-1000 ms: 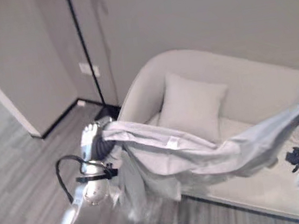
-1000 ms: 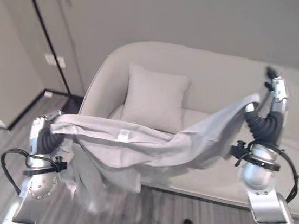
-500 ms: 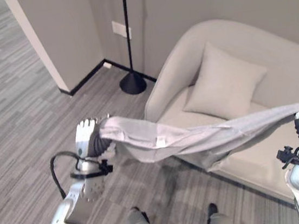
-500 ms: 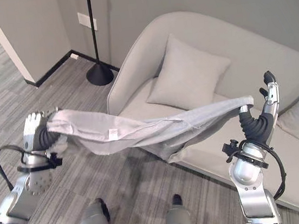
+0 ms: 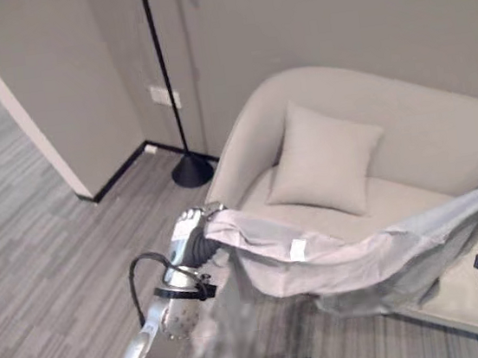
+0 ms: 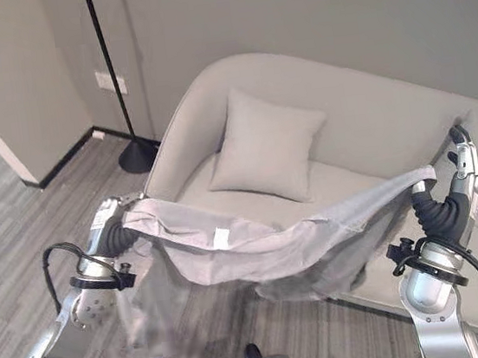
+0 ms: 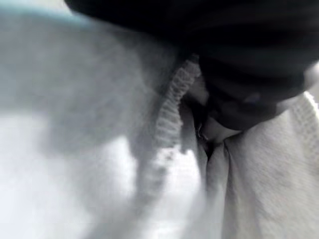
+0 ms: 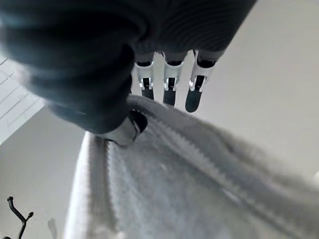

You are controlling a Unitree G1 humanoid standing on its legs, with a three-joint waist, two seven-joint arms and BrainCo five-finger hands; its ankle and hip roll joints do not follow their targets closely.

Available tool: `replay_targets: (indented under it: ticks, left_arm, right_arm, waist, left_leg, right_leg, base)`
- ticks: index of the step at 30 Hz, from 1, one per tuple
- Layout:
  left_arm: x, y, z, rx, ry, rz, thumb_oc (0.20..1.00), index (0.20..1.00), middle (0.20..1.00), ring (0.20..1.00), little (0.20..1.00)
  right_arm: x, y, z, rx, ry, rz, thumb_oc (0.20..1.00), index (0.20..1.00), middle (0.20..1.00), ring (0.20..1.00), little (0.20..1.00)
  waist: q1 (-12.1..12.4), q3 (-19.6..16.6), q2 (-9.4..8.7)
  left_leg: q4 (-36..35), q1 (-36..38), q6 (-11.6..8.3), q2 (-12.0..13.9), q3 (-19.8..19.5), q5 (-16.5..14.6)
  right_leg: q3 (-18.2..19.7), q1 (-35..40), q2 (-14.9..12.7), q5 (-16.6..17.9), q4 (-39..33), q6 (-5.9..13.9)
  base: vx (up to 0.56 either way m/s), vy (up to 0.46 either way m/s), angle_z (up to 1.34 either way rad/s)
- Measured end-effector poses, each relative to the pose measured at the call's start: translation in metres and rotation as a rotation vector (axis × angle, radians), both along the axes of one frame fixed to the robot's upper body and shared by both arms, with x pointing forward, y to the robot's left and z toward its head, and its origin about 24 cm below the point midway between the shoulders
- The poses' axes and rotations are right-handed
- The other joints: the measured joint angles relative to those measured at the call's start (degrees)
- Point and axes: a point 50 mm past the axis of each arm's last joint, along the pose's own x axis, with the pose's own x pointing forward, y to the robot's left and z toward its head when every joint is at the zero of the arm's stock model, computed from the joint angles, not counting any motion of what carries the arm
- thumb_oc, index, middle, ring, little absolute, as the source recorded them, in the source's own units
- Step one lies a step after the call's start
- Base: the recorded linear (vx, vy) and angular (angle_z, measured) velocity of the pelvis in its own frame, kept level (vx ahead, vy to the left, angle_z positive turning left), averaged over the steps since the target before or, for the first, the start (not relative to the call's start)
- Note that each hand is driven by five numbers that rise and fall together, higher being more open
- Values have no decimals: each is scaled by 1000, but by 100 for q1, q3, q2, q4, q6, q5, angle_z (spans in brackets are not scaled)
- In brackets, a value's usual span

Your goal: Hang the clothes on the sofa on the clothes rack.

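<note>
Holding, left robot hand (image 6: 109,219): raised at the left, wrist bent, one end of the pale grey garment (image 6: 256,247) draped over it; its fingers are closed on the cloth, and its wrist view shows little but blurred cloth and the dark cover.
Right robot hand (image 6: 462,160): raised at the right with fingers pointing up and straight; in its wrist view the fingers (image 8: 170,84) stand extended above the cloth, with the thumb (image 8: 127,130) pressed against the garment's ribbed edge (image 8: 189,149).
Garment position: stretched between the two hands, clear of the sofa (image 6: 212,104), sagging in the middle, with a loose part hanging down below the left hand toward the floor (image 5: 38,247).
Garment detail: a small white label (image 6: 221,238) shows near the upper edge.
Hidden or cut off: the lower hanging folds are blurred, and the garment type cannot be made out.
Surroundings: light grey cushion (image 6: 267,145) upright against the sofa back, behind the garment.
Stand: thin black pole (image 6: 110,64) on a round base (image 6: 137,158) by the wall (image 6: 306,13), left of the sofa; its top is cut off.
Floor: grey striped planks.
</note>
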Motion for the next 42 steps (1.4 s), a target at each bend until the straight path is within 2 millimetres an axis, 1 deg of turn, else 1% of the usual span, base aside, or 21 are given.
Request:
replay_targets:
  ticks: [2,5,8,12,16,18,21,22,23,26,27,30,31,32,33,34,35,36,37,40,42]
  left_arm:
    - [-1,-5,-4,-1,16,-19,200,200,200,200,200]
    - [-1,-7,-4,-18,17,-20,200,200,200,200,200]
    - [-2,-6,-7,-18,27,-13,200,200,200,200,200]
    - [0,-6,-5,-16,20,-14,200,200,200,200,200]
    - [10,-10,-2,3,5,-34,200,200,200,200,200]
    - [21,-22,-4,-1,17,-82,200,200,200,200,200]
    - [24,-44,-6,-24,21,-155,200,200,200,200,200]
    - [24,-47,-5,-24,16,-170,200,200,200,200,200]
    - [25,-43,-4,-12,15,-163,200,200,200,200,200]
    - [25,-52,-5,13,19,-210,200,200,200,200,200]
    - [26,-51,-3,24,12,-218,200,200,200,200,200]
    - [30,-31,8,131,-22,-209,200,200,200,200,200]
    - [31,-26,8,147,-21,-198,200,200,200,200,200]
    - [32,-27,8,150,-18,-200,200,200,200,200,200]
    - [32,-29,6,140,-13,-201,200,200,200,200,200]
    - [31,-34,2,117,0,-207,200,200,200,200,200]
    - [29,-40,1,88,4,-214,200,200,200,200,200]
    - [26,-40,0,82,8,-218,200,200,200,200,200]
    - [16,-30,-5,65,35,-182,200,200,200,200,200]
    - [16,-37,-8,51,59,-204,200,200,200,200,200]
    - [16,-45,-8,38,67,-231,200,200,200,200,200]
  right_arm:
    - [2,-2,-3,-3,24,1,200,200,200,200,200]
    - [3,-5,0,-34,28,6,200,200,200,200,200]
    - [4,-6,0,-36,34,2,200,200,200,200,200]
    - [3,-6,0,-34,37,2,200,200,200,200,200]
    - [6,-4,-1,-8,24,10,200,200,200,200,200]
    - [20,2,10,26,-55,34,200,200,200,200,200]
    - [35,5,22,17,-107,65,200,200,200,200,200]
    - [36,6,22,25,-108,69,200,200,200,200,200]
    - [35,12,12,63,-84,77,200,200,200,200,200]
    - [23,10,-4,82,-10,55,200,200,200,200,200]
    - [23,12,-6,89,-1,61,200,200,200,200,200]
    - [30,21,-1,118,-45,85,200,200,200,200,200]
    - [34,27,0,136,-57,105,200,200,200,200,200]
    - [36,33,-1,141,-54,128,200,200,200,200,200]
    - [38,37,-2,142,-44,149,200,200,200,200,200]
    - [35,37,-7,139,-15,154,200,200,200,200,200]
    - [29,32,-10,118,10,146,200,200,200,200,200]
    - [29,30,-9,93,30,154,200,200,200,200,200]
    - [33,31,-4,77,12,177,200,200,200,200,200]
    - [27,22,-5,68,17,138,200,200,200,200,200]
    - [24,14,-2,45,18,110,200,200,200,200,200]
  waist:
    - [24,19,58]
    - [18,50,366]
    - [61,63,463]
    - [-4,74,472]
    - [13,331,91]
    - [15,531,102]
    - [68,627,354]
    - [74,654,340]
    - [81,683,146]
    - [184,678,188]
    - [158,618,260]
    - [184,343,187]
    - [171,293,95]
    - [100,290,102]
    - [59,311,178]
    - [97,305,331]
    - [79,294,444]
    - [65,315,484]
    - [70,332,534]
    - [-154,348,602]
    - [-331,285,463]
  left_leg:
    - [490,-215,2,52,224,2]
    - [302,-159,-27,192,459,-81]
    - [12,-9,-20,208,561,-178]
    - [-72,-59,67,46,572,-118]
    - [555,-481,40,117,299,-299]
    - [724,-786,-187,967,-371,-412]
    - [49,-468,-291,1139,-945,-499]
    - [155,-405,-965,920,-947,-248]
    - [399,-423,-829,611,-778,-353]
    - [1577,-906,-496,278,-796,-1175]
    - [1857,-1010,-262,123,-697,-1490]
    - [1955,-1114,369,-213,105,-1614]
    - [2004,-1108,482,-356,326,-1649]
    - [1923,-1062,609,-434,373,-1683]
    - [1684,-947,754,-484,360,-1622]
    - [1188,-752,799,-453,314,-1347]
    - [681,-520,847,-486,319,-1095]
    - [289,-243,924,-557,433,-954]
    - [-495,335,943,-553,790,-744]
    - [-857,555,887,-628,803,-629]
    - [-882,600,883,-930,659,-634]
  right_leg:
    - [-108,103,-16,4,-36,-33]
    - [-256,150,73,-50,-107,-128]
    - [-130,29,30,-82,20,-159]
    - [-59,-112,-114,-19,31,-113]
    - [-38,-200,-334,59,38,-208]
    - [235,-351,-373,-51,137,-50]
    - [785,-523,-734,-257,334,294]
    - [856,-477,-1017,-162,223,445]
    - [891,-469,-1317,63,192,329]
    - [878,-323,-1607,892,55,-37]
    - [878,-459,-1718,1533,126,-202]
    - [372,-1406,-2003,2894,690,-453]
    - [137,-1513,-2170,3138,628,-739]
    - [36,-1535,-2181,3129,759,-732]
    - [-42,-1645,-2104,2769,1039,-553]
    - [53,-1718,-1724,1687,1361,-206]
    - [57,-1688,-1343,1197,1419,-1]
    - [-20,-1610,-960,867,1337,47]
    - [-253,-1652,-265,388,1310,-25]
    - [-319,-1741,679,246,1139,-113]
    - [-115,-1477,659,593,440,-315]
  base:
    - [92,71,23]
    - [110,80,16]
    - [145,140,-15]
    - [113,145,-17]
    - [212,317,-6]
    - [480,630,-29]
    - [369,437,-51]
    - [446,467,-46]
    - [378,460,-10]
    - [296,375,7]
    - [290,395,-18]
    - [260,582,-59]
    - [142,576,-66]
    - [54,270,-24]
    - [61,269,-7]
    - [88,295,-1]
    - [132,396,-11]
    - [197,486,-79]
    - [112,276,-97]
    - [55,144,-24]
    - [42,54,42]
